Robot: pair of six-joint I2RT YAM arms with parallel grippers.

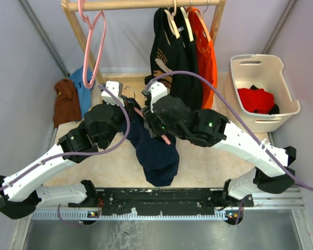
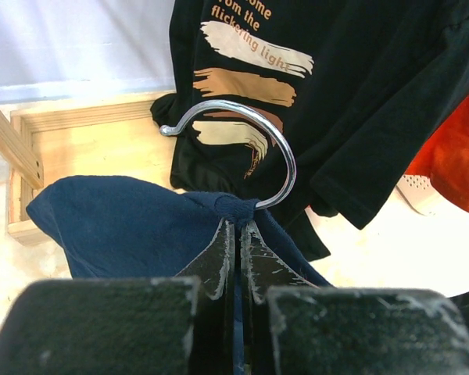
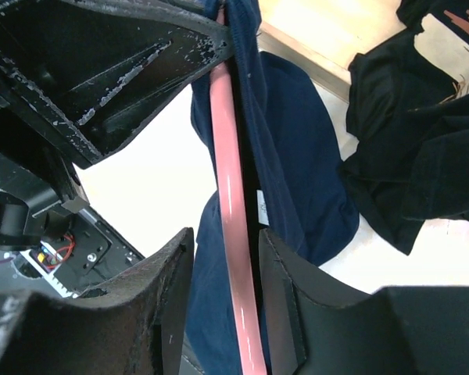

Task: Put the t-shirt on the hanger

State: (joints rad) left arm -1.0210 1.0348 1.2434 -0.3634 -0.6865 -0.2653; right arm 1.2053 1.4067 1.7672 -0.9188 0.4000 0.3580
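At the near edge of the table the two arms rise and lean in toward each other. Between them the navy t-shirt hangs in a long fold, its lower end close to the arm bases. The left gripper is pinched tight at the neck of the hanger, with the shirt's collar bunched just under the silver hook, which stands up above the fingertips. The right gripper has its jaws narrow around one pink bar of the hanger, with navy cloth lying along the bar on both sides. Whether the jaws actually press the bar cannot be told. A small white label shows on the cloth beside the bar. Behind the grippers a black shirt with tan print and an orange shirt hang on pale hangers from a wooden rail. An all-pink hanger hangs empty on the left of the rail. Brown and blue clothes lie heaped at the far left. At the far right a white basket holds a red garment.
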